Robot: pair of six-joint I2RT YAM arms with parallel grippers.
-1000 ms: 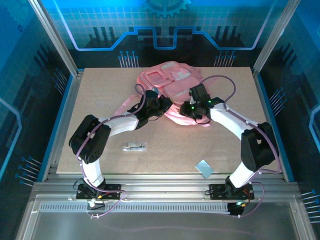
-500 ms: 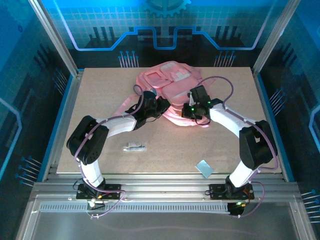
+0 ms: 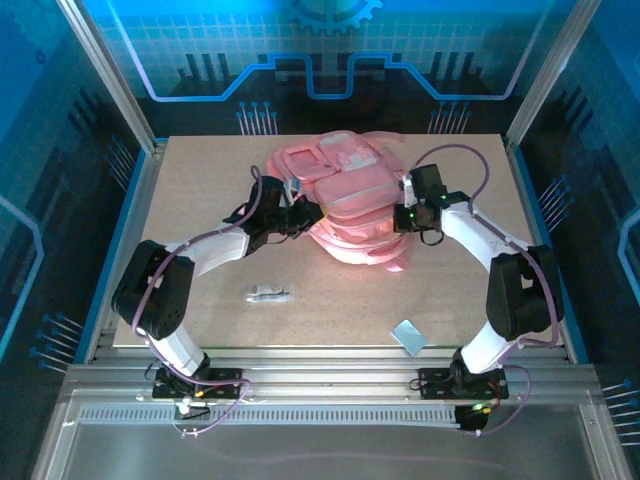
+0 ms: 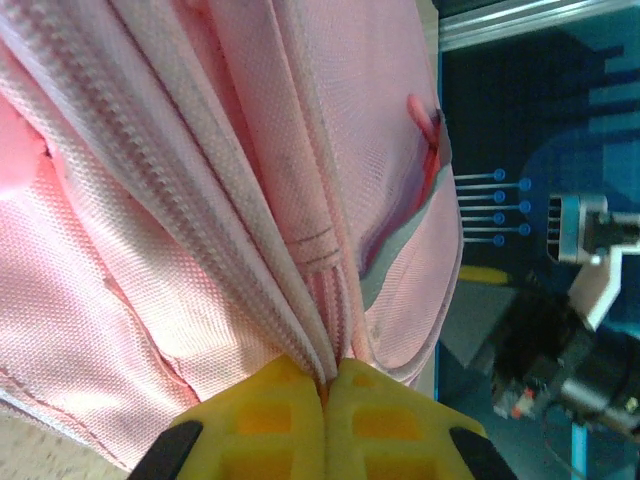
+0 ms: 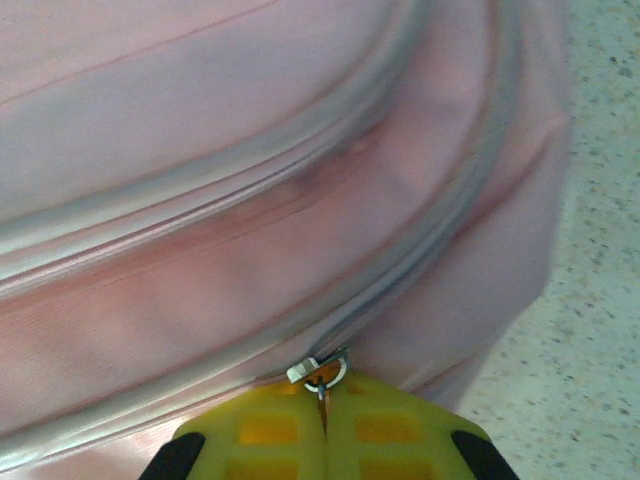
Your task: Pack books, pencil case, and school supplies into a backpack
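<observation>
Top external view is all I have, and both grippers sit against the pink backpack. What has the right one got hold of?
Observer: The right gripper is shut on the small metal zipper pull of the backpack.
Operator: And the left one?
Observer: The left gripper is shut on a fabric fold where two zipper lines converge.
Operator: Is the zipper by the right gripper open?
Observer: Too blurred to tell; its zipper track curves up and right from the pull.
</observation>
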